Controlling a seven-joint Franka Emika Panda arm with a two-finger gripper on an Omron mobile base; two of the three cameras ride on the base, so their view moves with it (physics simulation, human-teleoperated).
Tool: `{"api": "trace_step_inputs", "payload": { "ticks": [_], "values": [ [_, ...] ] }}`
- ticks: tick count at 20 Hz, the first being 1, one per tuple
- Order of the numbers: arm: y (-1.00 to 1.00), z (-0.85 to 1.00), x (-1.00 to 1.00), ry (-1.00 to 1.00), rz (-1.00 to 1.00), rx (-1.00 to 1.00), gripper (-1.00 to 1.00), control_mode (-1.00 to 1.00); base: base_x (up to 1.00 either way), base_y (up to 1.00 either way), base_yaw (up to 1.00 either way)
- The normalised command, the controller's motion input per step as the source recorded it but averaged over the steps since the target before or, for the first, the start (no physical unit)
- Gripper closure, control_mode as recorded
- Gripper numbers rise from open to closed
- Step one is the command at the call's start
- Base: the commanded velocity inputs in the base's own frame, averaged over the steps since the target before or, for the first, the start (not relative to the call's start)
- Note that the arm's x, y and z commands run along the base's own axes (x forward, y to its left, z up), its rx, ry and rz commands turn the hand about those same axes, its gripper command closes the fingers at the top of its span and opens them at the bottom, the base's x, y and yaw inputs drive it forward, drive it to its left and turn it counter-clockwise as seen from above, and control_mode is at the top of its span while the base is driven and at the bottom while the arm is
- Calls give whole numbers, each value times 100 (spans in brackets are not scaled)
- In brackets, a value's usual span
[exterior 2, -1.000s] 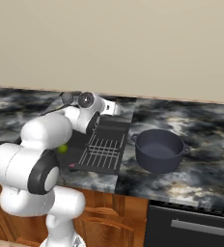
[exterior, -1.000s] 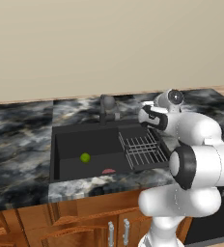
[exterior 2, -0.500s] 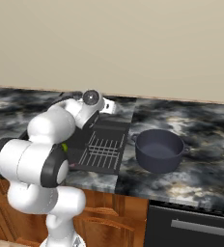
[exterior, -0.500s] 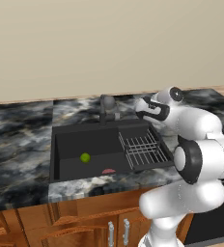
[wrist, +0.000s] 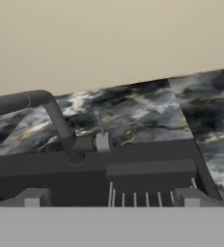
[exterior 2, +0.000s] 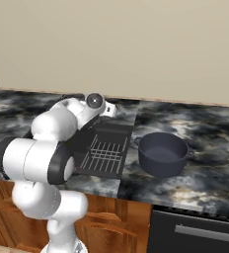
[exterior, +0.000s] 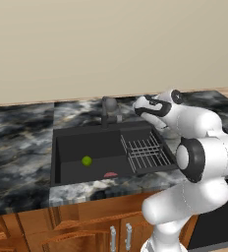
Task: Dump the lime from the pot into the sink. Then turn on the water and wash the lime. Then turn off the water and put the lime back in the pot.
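The pincer (exterior: 139, 106) hangs above the back right part of the sink (exterior: 67, 147), over the rear end of the wire rack (exterior: 145, 151), and it holds nothing. Its two finger tips (wrist: 32, 198) stand far apart at the bottom of the hand view, so the pincer is released, with the rack bars showing between them.

The faucet (exterior: 108, 109) stands just left of the pincer in the left base view, on the sink's rear rim. In the hand view the faucet (wrist: 56, 118) rises ahead of the pincer and to its left, its spout bending away toward the left edge, and a small lever (wrist: 102, 137) sits on the faucet's base nearly straight ahead of the finger tips. The pincer touches neither faucet nor lever.

The lime (exterior: 87, 160) lies on the sink floor, below the pincer and well to its left, apart from the rack. A flat pink-red patch (exterior: 110, 174) lies on the floor nearer the front wall, between lime and rack.

The pot (exterior 2: 164, 154) stands upright on the worktop to the pincer's right, beyond the sink's right rim and well apart from the pincer (exterior 2: 108, 108). Its inside looks bare.

Wooden cabinets (exterior: 62, 229) run beneath the worktop.
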Motion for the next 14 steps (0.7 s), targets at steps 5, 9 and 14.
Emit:
{"api": "trace_step_inputs", "payload": {
  "ticks": [5,9,14],
  "values": [
    [9,0,46,7,2,0,-100,-100,0,0,0],
    [9,-10,38,9,2,0,-100,-100,0,0,0],
    [12,-25,17,9,2,0,-100,-100,0,0,0]
  ]
}}
